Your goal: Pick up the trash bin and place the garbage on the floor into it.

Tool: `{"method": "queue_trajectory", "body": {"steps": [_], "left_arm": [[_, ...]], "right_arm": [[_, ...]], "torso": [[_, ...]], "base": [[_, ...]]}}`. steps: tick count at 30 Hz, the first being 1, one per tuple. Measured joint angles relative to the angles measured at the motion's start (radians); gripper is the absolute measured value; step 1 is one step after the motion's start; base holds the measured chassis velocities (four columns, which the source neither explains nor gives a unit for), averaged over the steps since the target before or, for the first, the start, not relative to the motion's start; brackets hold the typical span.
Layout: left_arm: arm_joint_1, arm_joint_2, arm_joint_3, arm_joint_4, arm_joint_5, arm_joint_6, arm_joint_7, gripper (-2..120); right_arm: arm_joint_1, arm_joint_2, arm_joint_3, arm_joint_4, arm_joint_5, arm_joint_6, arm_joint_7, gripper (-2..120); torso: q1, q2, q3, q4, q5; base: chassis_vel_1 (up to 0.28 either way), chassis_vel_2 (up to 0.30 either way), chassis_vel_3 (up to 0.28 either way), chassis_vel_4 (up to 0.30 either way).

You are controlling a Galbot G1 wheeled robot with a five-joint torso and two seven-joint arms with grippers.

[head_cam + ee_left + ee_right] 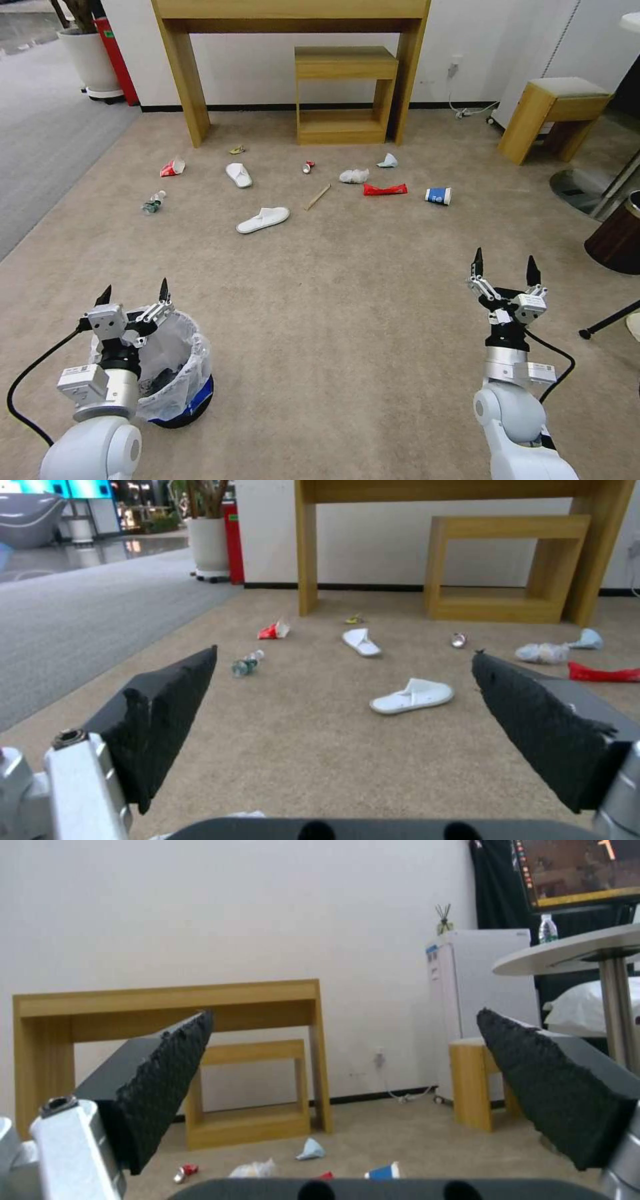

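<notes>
Left gripper [134, 295] hangs over the bin [175, 373], fingers spread wide, nothing held; its tips sit above the bin's far-left rim, not yet around it. Right gripper [505, 263] is well right of the bin, held above the floor [347, 293], also wide open and empty.

Step in hand, as I read it: grab the bin. To do it well:
- straddle one rim wall, one finger inside, one outside
- pinch rim plus bag liner together, or the crinkled plastic will likely slip
- lift straight up so it stays level

Bin stands upright on its blue base, mouth facing up, long axis vertical. There seems to be something dark inside already; can't tell what.

Garbage lies well ahead of the bin, toward the desk [293, 20]:
- near slipper [263, 219] lies flat, long axis slanting up to the right in the head view
- far slipper [239, 175]
- stick [317, 197], slanted the same way
- red wrapper [385, 189], long axis running left-right
- cup [438, 195] on its side
- bottle [153, 202]
- carton [172, 167]
</notes>
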Motion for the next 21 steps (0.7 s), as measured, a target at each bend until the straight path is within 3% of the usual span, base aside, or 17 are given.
{"method": "queue_trajectory", "body": {"steps": [21], "left_arm": [[0.0, 0.005, -0.002, -0.003, -0.007, 0.002, -0.002, 100]], "right_arm": [[-0.005, 0.0, 0.002, -0.006, 0.004, 0.006, -0.002, 100]], "torso": [[0.0, 0.0, 0.0, 0.0, 0.0]], "base": [[0.0, 0.0, 0.0, 0.0]]}}
